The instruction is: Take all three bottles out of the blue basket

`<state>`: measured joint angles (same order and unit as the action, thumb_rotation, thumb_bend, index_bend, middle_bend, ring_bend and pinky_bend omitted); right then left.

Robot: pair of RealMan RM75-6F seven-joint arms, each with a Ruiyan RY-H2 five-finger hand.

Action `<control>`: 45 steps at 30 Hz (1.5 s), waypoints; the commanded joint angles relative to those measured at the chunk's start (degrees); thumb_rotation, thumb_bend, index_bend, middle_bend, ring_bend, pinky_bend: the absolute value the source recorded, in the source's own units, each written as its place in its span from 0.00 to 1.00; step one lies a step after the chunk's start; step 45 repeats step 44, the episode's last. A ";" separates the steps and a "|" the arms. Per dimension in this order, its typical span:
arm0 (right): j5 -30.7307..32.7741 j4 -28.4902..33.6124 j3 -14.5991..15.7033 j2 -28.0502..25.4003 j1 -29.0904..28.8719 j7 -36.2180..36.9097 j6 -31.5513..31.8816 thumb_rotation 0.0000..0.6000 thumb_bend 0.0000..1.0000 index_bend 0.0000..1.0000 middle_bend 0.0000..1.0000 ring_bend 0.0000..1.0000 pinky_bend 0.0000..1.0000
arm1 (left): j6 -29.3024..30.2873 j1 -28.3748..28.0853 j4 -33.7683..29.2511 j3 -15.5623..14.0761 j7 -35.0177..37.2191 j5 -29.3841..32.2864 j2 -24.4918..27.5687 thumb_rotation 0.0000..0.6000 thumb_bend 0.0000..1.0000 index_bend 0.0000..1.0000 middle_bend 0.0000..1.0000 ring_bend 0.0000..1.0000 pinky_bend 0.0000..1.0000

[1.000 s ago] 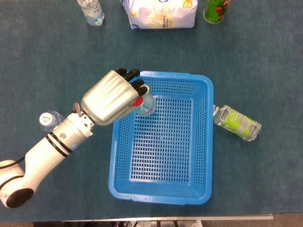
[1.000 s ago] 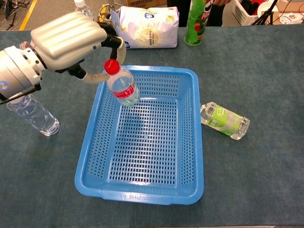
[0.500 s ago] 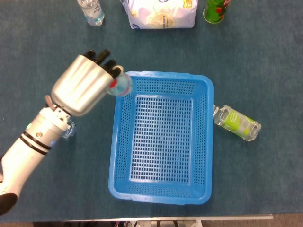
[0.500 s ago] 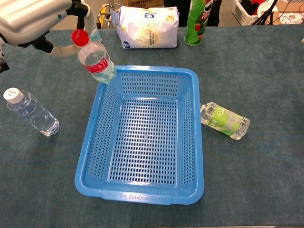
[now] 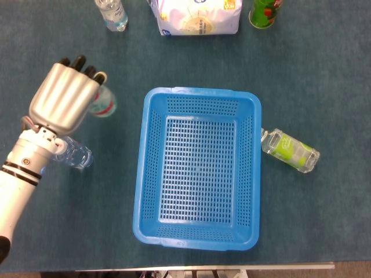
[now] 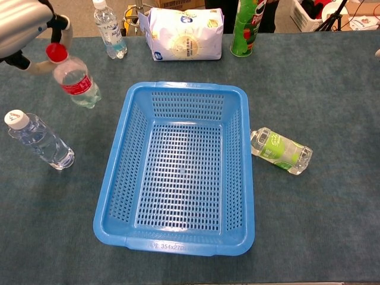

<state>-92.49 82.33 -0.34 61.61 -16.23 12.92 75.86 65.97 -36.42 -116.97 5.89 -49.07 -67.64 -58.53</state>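
Note:
The blue basket [image 5: 253, 174] [image 6: 124, 148] sits mid-table with nothing inside. My left hand [image 5: 62, 97] [image 6: 21, 21] grips a red-capped, red-labelled bottle [image 6: 74, 77] [image 5: 103, 105] by its neck, left of the basket and over the table. A clear white-capped bottle [image 6: 38, 139] [image 5: 75, 155] stands on the table below that hand. A green-labelled bottle [image 5: 290, 150] [image 6: 280, 150] lies on its side right of the basket. My right hand is out of sight in both views.
Along the far edge stand another clear bottle [image 5: 111, 13] [image 6: 108, 31], a white bag [image 5: 197, 16] [image 6: 184, 32] and a green can [image 5: 265, 11] [image 6: 246, 27]. Teal cloth covers the table.
My left hand has carried the red-capped bottle from above the basket's far-left corner leftward over the table, and is still moving near the white-capped bottle.

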 commanded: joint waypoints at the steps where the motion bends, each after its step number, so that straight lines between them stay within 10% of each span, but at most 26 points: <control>1: 0.07 0.01 0.03 0.00 0.02 -0.04 -0.08 1.00 0.00 0.25 0.32 0.31 0.58 | -0.61 0.39 0.13 -1.59 -2.07 2.82 -0.21 1.00 0.28 0.33 0.40 0.30 0.52; 6: 0.23 0.20 0.03 -0.11 0.00 -0.28 -0.29 1.00 0.00 0.25 0.32 0.31 0.58 | 0.01 0.95 0.19 -2.44 -1.71 4.08 -0.69 1.00 0.28 0.04 0.05 0.27 0.51; 9: 0.26 0.44 0.02 -0.18 0.01 -0.47 -0.30 1.00 0.00 0.25 0.32 0.31 0.58 | 0.31 1.13 0.21 -2.41 -0.25 3.53 -0.70 1.00 0.22 0.00 0.00 0.22 0.51; 15: -0.02 1.49 0.11 -0.65 0.32 -1.34 0.31 1.00 0.00 0.25 0.32 0.31 0.58 | 4.86 3.68 1.85 -1.53 9.21 -3.89 -2.72 1.00 0.18 0.03 0.02 0.21 0.51; 24: -1.39 8.50 0.26 -4.14 2.76 -9.14 4.81 1.00 0.00 0.25 0.32 0.31 0.58 | 16.00 11.53 6.70 -3.86 26.29 -17.18 -3.82 1.00 0.18 0.37 0.30 0.29 0.51; 35: -1.51 25.67 1.76 -10.96 9.26 -32.95 10.81 1.00 0.00 0.28 0.32 0.31 0.58 | 25.22 22.01 11.56 -7.97 38.62 -21.21 -1.36 1.00 0.18 0.41 0.35 0.30 0.52; 45: -0.14 31.23 2.17 -12.06 12.42 -35.86 12.65 1.00 0.00 0.29 0.32 0.31 0.58 | 25.94 25.28 16.28 -7.99 44.50 -20.96 -2.36 1.00 0.18 0.44 0.37 0.30 0.52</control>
